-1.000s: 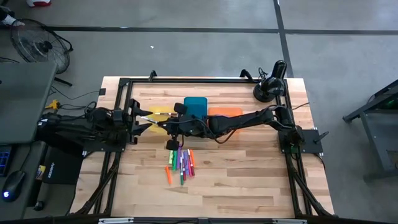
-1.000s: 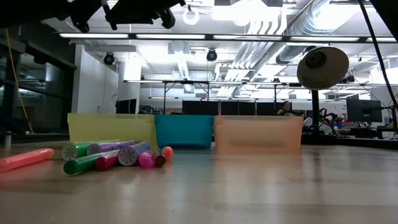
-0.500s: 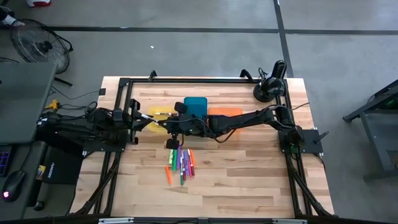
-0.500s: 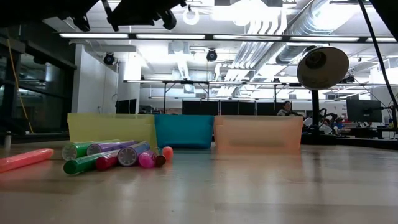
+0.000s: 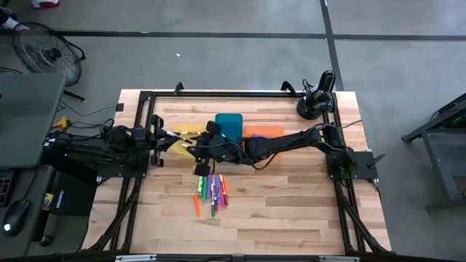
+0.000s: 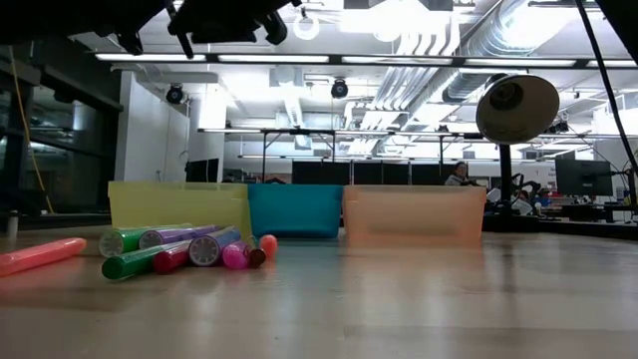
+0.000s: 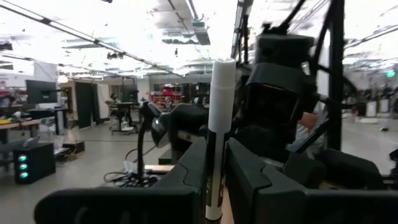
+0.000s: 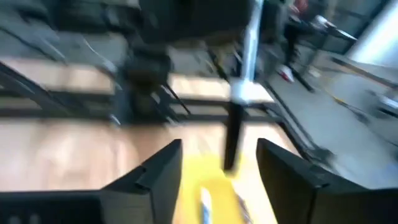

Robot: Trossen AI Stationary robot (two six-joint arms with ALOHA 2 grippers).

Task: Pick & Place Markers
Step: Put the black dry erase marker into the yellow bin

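While both arms meet above the yellow tray (image 5: pixel 187 135) in the high view, the left gripper (image 5: pixel 169 135) reaches in from its side and the right gripper (image 5: pixel 195 145) from the other, a white marker (image 5: pixel 178 137) bridging the gap between them, with the blue tray (image 5: pixel 231 121) and orange tray (image 5: pixel 263 132) further along the row; the pile of markers (image 5: pixel 210 191) lies on the table (image 5: pixel 291 211) just in front of the trays. From table height the grippers sit near the top edge, too dark to read, and the coloured pile rests untouched before the yellow tray, one orange marker (image 6: pixel 40 255) lying apart. Seen from the left wrist, that arm's jaws are clamped on the white marker, which stands upright between the fingers (image 7: pixel 193 168). Seen from the right wrist, the fingers (image 8: pixel 158 168) stand spread with the marker's dark end in the gap, apparently not pinched. My worry is this handover: if the right arm pulls back carelessly it could knock the marker askew in the left grip, and a tilted marker released from this height may bounce off the tray rim onto the table rather than landing inside
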